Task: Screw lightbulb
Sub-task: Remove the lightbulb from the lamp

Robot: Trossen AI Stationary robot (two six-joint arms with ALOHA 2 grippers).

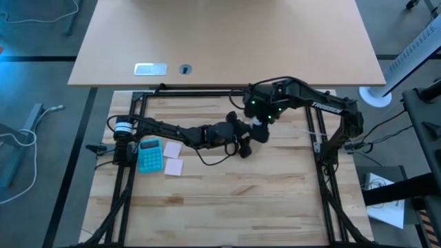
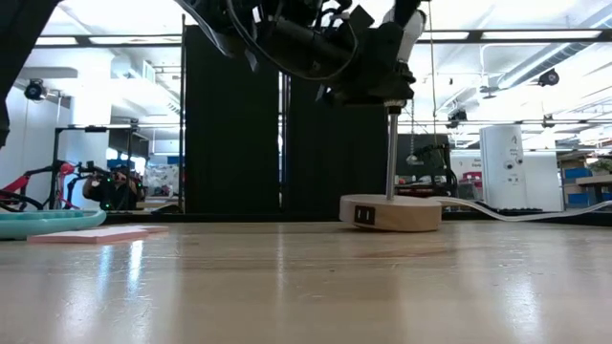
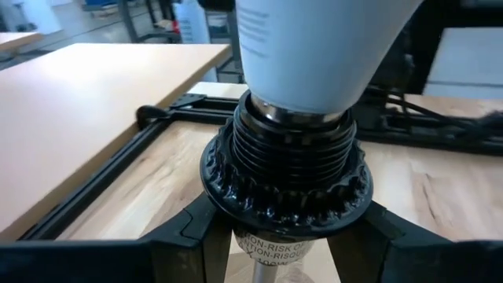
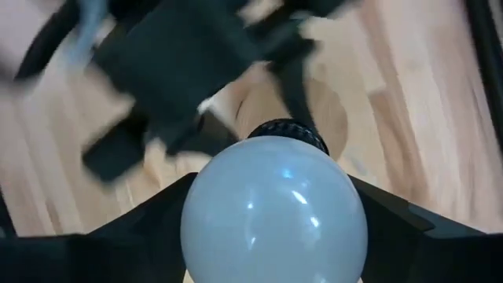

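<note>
A white lightbulb (image 4: pixel 273 216) stands upright with its metal screw base (image 3: pixel 295 118) in the black ribbed socket (image 3: pixel 283 177). The socket tops a thin metal rod (image 2: pixel 392 153) that stands on a round wooden base (image 2: pixel 390 212) at the table's middle. My left gripper (image 3: pixel 287 251) reaches in from the table's left and is part open around the socket. My right gripper (image 4: pixel 275 236) comes down from above and is shut on the bulb. In the low view both grippers hide the socket, and only the bulb's white side (image 2: pixel 409 33) shows. My left gripper has the socket's lower body (image 3: pixel 275 248), just below the ribbed collar, between its two parted fingers (image 3: pixel 185 240). The fingers lie level, coming from the table's left. The socket stays upright on its rod. My right gripper pinches the bulb's wide glass part (image 4: pixel 196 228) between its two fingers (image 4: pixel 149 224), one on each side. The fingers point down from above. The bulb stands upright with its screw base in the socket.
A teal calculator (image 1: pixel 150 155) and pink sticky notes (image 1: pixel 172 157) lie at the table's left. A white cable (image 2: pixel 516 212) runs off the wooden base toward the right. Black frame rails (image 1: pixel 207 91) edge the table, and a second tabletop (image 1: pixel 227 41) lies beyond.
</note>
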